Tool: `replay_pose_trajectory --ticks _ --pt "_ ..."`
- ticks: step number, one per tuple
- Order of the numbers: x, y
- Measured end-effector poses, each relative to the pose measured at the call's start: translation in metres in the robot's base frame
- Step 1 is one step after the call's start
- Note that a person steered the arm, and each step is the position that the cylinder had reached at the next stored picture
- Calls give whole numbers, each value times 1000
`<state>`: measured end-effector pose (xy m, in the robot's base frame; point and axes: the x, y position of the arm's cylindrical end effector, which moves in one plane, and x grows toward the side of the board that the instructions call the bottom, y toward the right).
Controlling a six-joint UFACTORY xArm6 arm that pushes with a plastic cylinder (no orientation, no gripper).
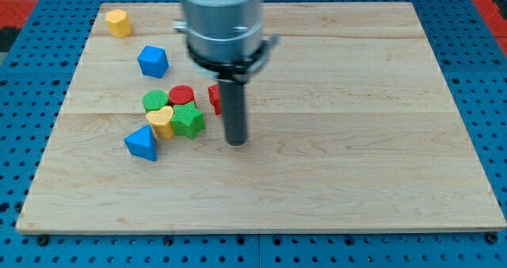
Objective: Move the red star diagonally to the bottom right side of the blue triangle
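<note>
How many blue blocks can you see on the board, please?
2: a blue block near the view's upper left, and the blue triangle lower down, left of the cluster. None seem hidden.

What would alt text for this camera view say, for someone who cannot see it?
My tip rests on a wooden board, just right of a cluster of blocks; the red star sits partly hidden behind the rod. The blue triangle lies at the cluster's lower left.

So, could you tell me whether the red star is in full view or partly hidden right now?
Partly hidden. Only the red star's left edge shows beside the rod; my tip sits lower, right of the green star.
</note>
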<state>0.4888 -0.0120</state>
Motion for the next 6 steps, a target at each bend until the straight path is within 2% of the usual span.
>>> replay_pose_trajectory --ticks 1,2,3,4,5,6 --pt "-76 43" --pt "-95 0" --pt "-79 -34" --pt "-79 -34" --pt "-98 -61" --pt "-93 -70"
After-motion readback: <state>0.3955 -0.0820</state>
